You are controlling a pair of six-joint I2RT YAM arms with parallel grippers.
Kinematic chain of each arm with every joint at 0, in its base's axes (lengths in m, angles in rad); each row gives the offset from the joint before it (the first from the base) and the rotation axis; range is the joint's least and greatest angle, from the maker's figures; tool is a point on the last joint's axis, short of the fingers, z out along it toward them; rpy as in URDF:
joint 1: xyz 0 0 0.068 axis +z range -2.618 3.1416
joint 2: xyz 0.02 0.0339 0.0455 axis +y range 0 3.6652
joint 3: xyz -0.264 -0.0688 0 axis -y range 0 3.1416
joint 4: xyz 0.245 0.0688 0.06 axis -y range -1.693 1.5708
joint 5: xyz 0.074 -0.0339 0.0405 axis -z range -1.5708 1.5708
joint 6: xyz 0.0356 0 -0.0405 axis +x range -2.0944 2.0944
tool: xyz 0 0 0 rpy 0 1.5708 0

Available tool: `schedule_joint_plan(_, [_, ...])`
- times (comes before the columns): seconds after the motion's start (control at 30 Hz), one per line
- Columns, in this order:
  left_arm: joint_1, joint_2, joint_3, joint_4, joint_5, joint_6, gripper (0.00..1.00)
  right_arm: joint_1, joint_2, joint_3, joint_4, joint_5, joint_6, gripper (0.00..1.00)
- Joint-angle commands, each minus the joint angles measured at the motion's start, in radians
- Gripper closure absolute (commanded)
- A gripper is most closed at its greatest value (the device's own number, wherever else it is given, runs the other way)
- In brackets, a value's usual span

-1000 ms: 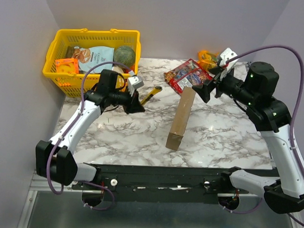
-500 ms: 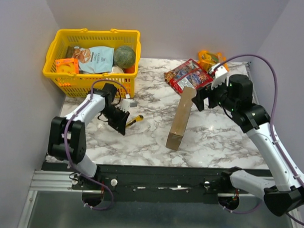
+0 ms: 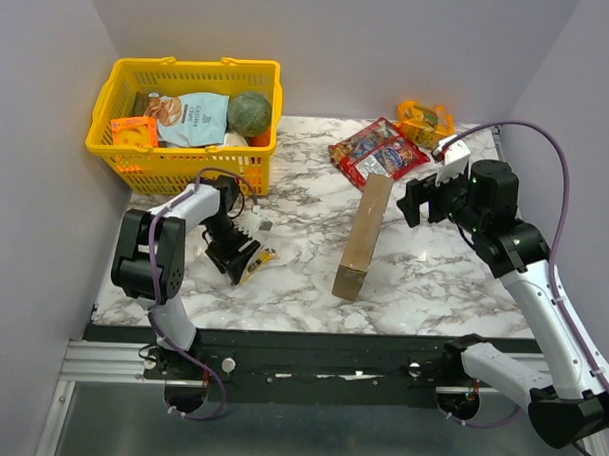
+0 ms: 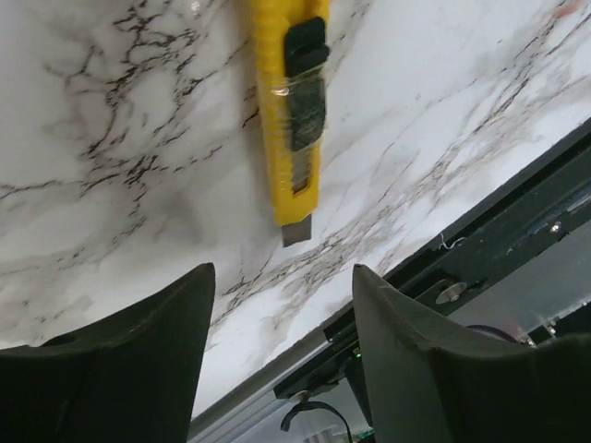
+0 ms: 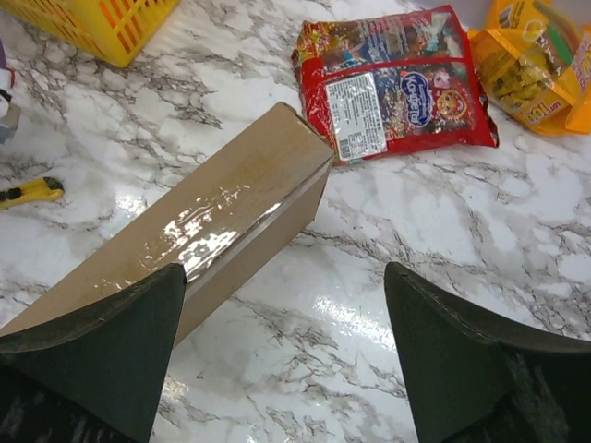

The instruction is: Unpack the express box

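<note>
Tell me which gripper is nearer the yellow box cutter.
Left. The left gripper is right at the box cutter, which lies just ahead of its open jaws. The right gripper is far off, beyond the cardboard box.

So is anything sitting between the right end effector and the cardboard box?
Nothing visible. The right end effector hangs open just right of the cardboard box, near its far end, with only bare marble table between them. The red snack bag lies beyond that end, off the path.
</note>
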Motion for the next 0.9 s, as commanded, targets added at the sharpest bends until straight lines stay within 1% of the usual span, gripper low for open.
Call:
schedule_joint_plan(0.0, [0.002,-0.109,0.072,-0.038,-0.040,0.000,0.28,-0.015,-0.007,-0.044,-0.030,0.029,-0.013,0.05])
schedule_joint_plan(0.03, [0.002,-0.146,0.137,-0.052,-0.020,-0.026,0.28,-0.018,-0.007,-0.055,-0.037,0.044,-0.026,0.05])
schedule_joint_plan(0.07, [0.002,-0.164,0.176,-0.067,0.046,-0.044,0.26,-0.018,-0.010,-0.069,-0.037,0.058,-0.032,0.05])
schedule_joint_plan(0.1, [-0.006,-0.183,0.214,-0.060,0.083,-0.067,0.23,-0.019,-0.015,-0.086,-0.037,0.084,-0.041,0.05])
schedule_joint_plan(0.13, [-0.015,-0.213,0.289,-0.045,0.117,-0.127,0.07,-0.019,-0.022,-0.127,-0.030,0.093,-0.053,0.05])
schedule_joint_plan(0.17, [-0.030,-0.224,0.323,0.006,0.179,-0.162,0.01,-0.019,-0.026,-0.145,-0.028,0.100,-0.059,0.05])
schedule_joint_plan(0.2, [-0.052,-0.231,0.357,0.038,0.189,-0.196,0.01,-0.019,-0.027,-0.164,-0.027,0.098,-0.066,0.05])
schedule_joint_plan(0.23, [-0.126,-0.228,0.427,0.066,0.195,-0.230,0.01,-0.021,-0.027,-0.176,-0.025,0.083,-0.073,0.05])
schedule_joint_plan(0.27, [-0.165,-0.220,0.464,0.116,0.189,-0.283,0.01,-0.021,-0.027,-0.191,-0.025,0.072,-0.075,0.05])
schedule_joint_plan(0.3, [-0.219,-0.209,0.501,0.142,0.141,-0.323,0.01,-0.021,-0.027,-0.196,-0.027,0.060,-0.079,0.05])
schedule_joint_plan(0.33, [-0.298,-0.171,0.585,0.161,0.132,-0.350,0.01,-0.021,-0.027,-0.198,-0.027,0.045,-0.079,0.06])
schedule_joint_plan(0.37, [-0.337,-0.148,0.627,0.187,0.125,-0.405,0.01,-0.021,-0.020,-0.199,-0.025,0.043,-0.076,0.06])
schedule_joint_plan(0.4, [-0.368,-0.122,0.667,0.201,0.069,-0.434,0.01,-0.021,-0.016,-0.198,-0.025,0.041,-0.072,0.06])
schedule_joint_plan(0.43, [-0.397,-0.073,0.736,0.212,0.047,-0.454,0.01,-0.021,-0.012,-0.198,-0.027,0.050,-0.058,0.06])
schedule_joint_plan(0.47, [-0.446,-0.047,0.767,0.225,0.031,-0.463,0.01,-0.025,-0.007,-0.198,-0.025,0.064,-0.037,0.06])
schedule_joint_plan(0.5, [-0.461,-0.019,0.796,0.230,0.007,-0.494,0.01,-0.034,0.005,-0.190,-0.028,0.070,-0.014,0.07])
schedule_joint_plan(0.53, [-0.477,0.031,0.849,0.236,-0.027,-0.509,0.01,-0.062,0.011,-0.184,-0.046,0.058,0.044,0.08])
schedule_joint_plan(0.6, [-0.501,0.071,0.886,0.259,-0.033,-0.569,0.01,-0.090,0.023,-0.178,-0.063,0.038,0.110,0.11])
schedule_joint_plan(0.63, [-0.510,0.103,0.914,0.265,-0.053,-0.604,0.01,-0.119,0.027,-0.178,-0.082,0.008,0.178,0.13])
schedule_joint_plan(0.73, [-0.559,0.168,0.988,0.270,-0.076,-0.614,0.01,-0.143,0.030,-0.211,-0.079,-0.055,0.241,0.15])
schedule_joint_plan(0.8, [-0.592,0.197,1.017,0.264,-0.110,-0.608,0.01,-0.143,0.025,-0.231,-0.060,-0.098,0.252,0.16])
schedule_joint_plan(0.87, [-0.609,0.226,1.040,0.253,-0.180,-0.617,0.01,-0.143,0.019,-0.248,-0.037,-0.155,0.263,0.17])
